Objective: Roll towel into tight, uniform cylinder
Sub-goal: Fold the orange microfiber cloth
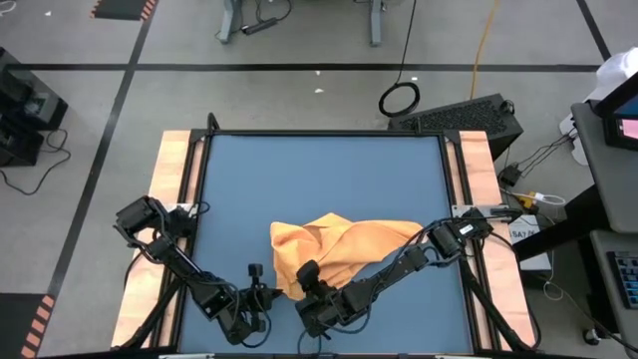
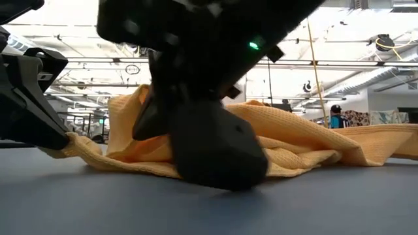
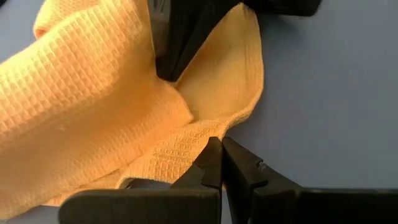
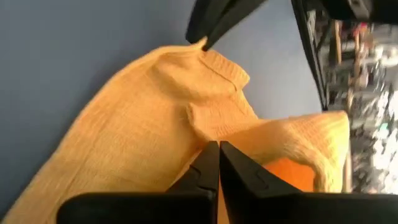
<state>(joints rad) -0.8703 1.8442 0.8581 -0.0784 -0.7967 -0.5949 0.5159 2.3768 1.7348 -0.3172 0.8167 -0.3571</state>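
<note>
- Right gripper (image 4: 219, 148): the 2 fingers are pressed together and pinch a fold of the towel (image 1: 344, 247) at its near edge; in the right wrist view the fingertips meet on the cloth with fabric bunched on both sides.
- Right gripper (image 1: 308, 274), high view: it sits at the towel's near-left part, with the right arm running from the table's right side across the cloth's near-right edge.
- Right gripper, low view: its dark body (image 2: 215, 147) rests low on the cloth, close to the table (image 2: 209, 209) surface.
- Left gripper (image 3: 220, 149): the 2 fingers are pressed together, tips at the cloth's edge; the left wrist view does not show for certain whether fabric is caught between them.
- Left gripper (image 1: 256, 271), high view: it lies just left of the towel's near-left corner, with the left arm coming in from the table's near-left.
- Towel: orange-yellow, waffle-textured, lying crumpled and unrolled on the blue table (image 1: 299, 179), right of centre in the near half.
- Towel, low view: several folds (image 2: 307, 140) stand raised above the surface; the cloth spreads wide across the picture.
- Surroundings: wooden strips (image 1: 171, 170) border the table on the left and right.
</note>
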